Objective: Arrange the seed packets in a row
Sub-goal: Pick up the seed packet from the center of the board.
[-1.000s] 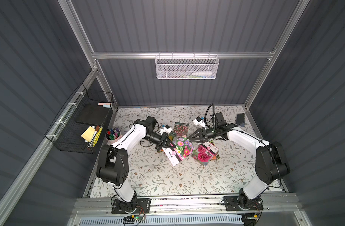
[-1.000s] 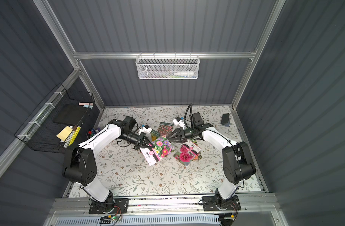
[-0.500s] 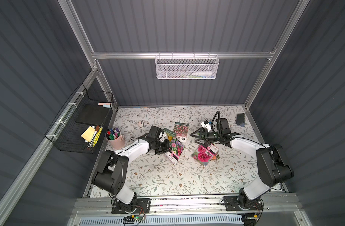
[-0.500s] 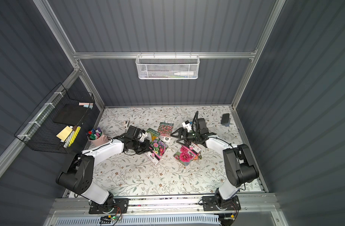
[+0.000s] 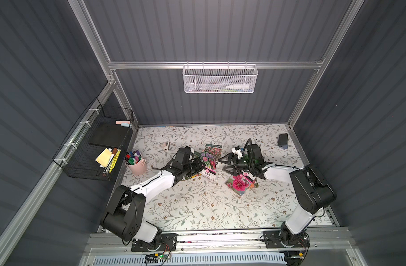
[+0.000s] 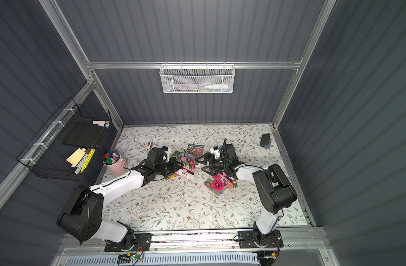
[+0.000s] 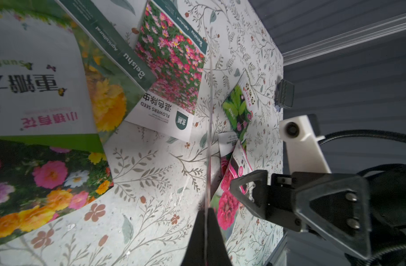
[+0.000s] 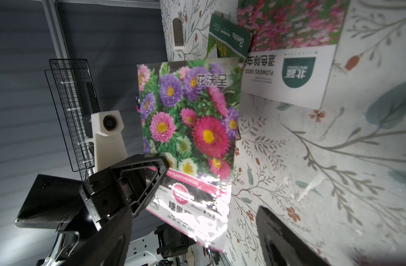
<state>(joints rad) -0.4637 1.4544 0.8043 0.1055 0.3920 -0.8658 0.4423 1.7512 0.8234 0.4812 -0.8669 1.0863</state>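
Pink-and-purple aster packet (image 8: 192, 129) stood on edge in your left gripper (image 5: 200, 168), clamped at its label end, likely to keep it clear of the others. Your right gripper (image 5: 223, 165) gaped empty just beside it. Other seed packets (image 5: 213, 149) lay around the middle of the worktop (image 5: 197, 207), toward its back edge; both arms hid parts, so you couldn't count them.

Left arm (image 5: 151, 186), right arm (image 5: 278, 172): white links, blk joints; fingers (image 7: 266, 203) triangular, prob. screwed.
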